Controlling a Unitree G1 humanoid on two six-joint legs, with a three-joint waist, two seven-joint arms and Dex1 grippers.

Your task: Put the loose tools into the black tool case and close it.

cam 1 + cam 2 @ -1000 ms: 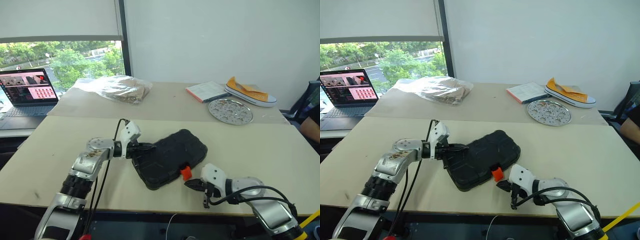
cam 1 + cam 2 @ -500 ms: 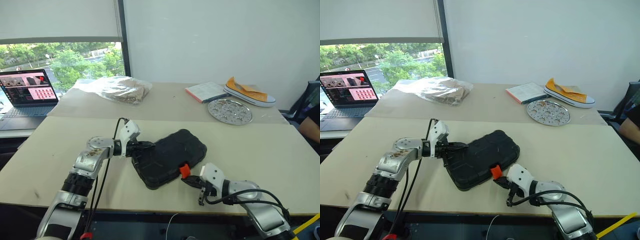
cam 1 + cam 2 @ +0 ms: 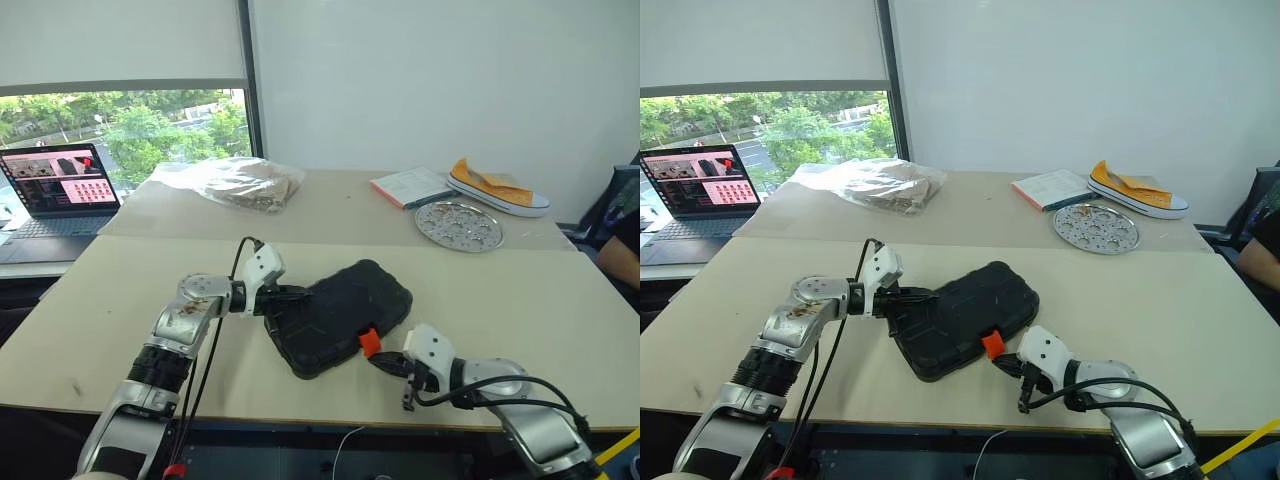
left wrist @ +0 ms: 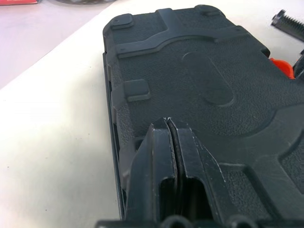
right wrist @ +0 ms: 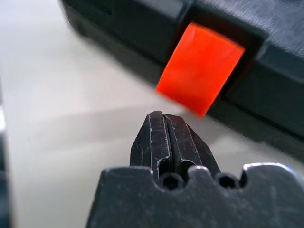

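The black tool case [image 3: 340,315] lies on the near table with its lid down and its orange latch [image 3: 370,343] facing me. My left gripper [image 3: 296,294] is shut, and its fingertips [image 4: 168,124] rest on the lid at the case's left end. Just in front of the latch, my right gripper [image 3: 380,361] is also shut and empty. In the right wrist view its tip [image 5: 164,118] stays a small gap short of the latch [image 5: 202,66]. The loose tools are out of view.
A laptop is on a separate surface at the left, and on the far table there are a crumpled plastic bag [image 3: 235,180], a book [image 3: 412,185], a yellow shoe [image 3: 497,187] and a round metal plate [image 3: 460,223]. A person sits at the right edge [image 3: 625,230].
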